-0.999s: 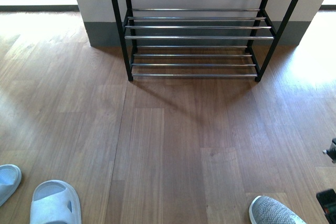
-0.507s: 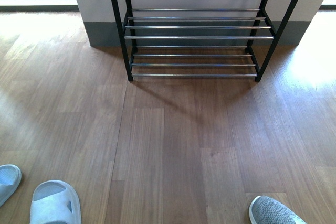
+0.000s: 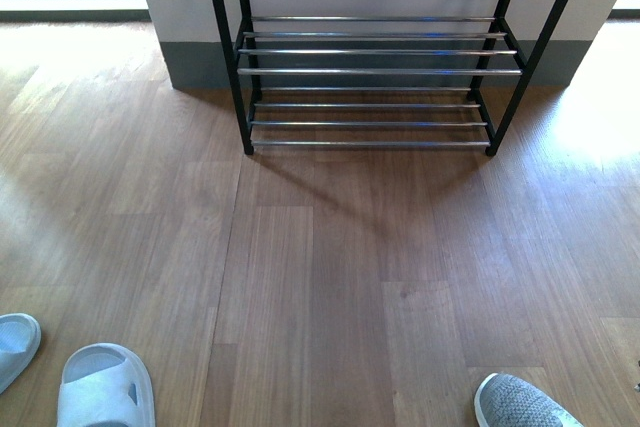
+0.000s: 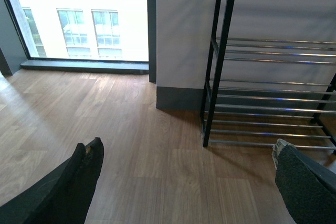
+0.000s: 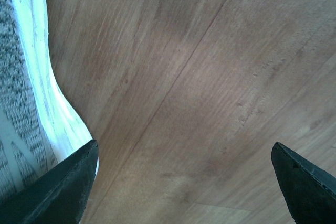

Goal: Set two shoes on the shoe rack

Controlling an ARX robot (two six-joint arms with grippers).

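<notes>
Pick step, nothing grasped yet, and the rack holds no shoe on the tiers we can see. The low black-framed shoe rack with thin chrome bars (image 3: 380, 71) stands far centre against the white wall with the grey skirting (image 3: 190, 62).

On the brown wood plank floor (image 3: 330, 267), the grey knit sneaker with white sole (image 3: 520, 402) lies near right, only its toe in the front view. One pale-blue plastic slide sandal (image 3: 103, 387) lies near left, and a second one (image 3: 15, 342) is cut off at the left edge. Neither arm shows in the front view.

The right gripper (image 5: 184, 182) is low over the floor, claw spread wide with only bare planks between the tips. The sneaker's knit side and white sole edge (image 5: 21, 103) sit just beside one finger (image 5: 63, 187), outside the gap, and we cannot tell if they touch.

The left gripper (image 4: 189, 182) is held higher, facing the rack, claw apart and empty, with floor between the tips.

We judge that the right arm is lining up on the sneaker. The next move calls for a sideways shift so the fingers straddle the shoe's upper or collar, then a descent and a close. The risk is a finger landing on the sole and pushing the shoe away. The left arm likely takes a sandal.
</notes>
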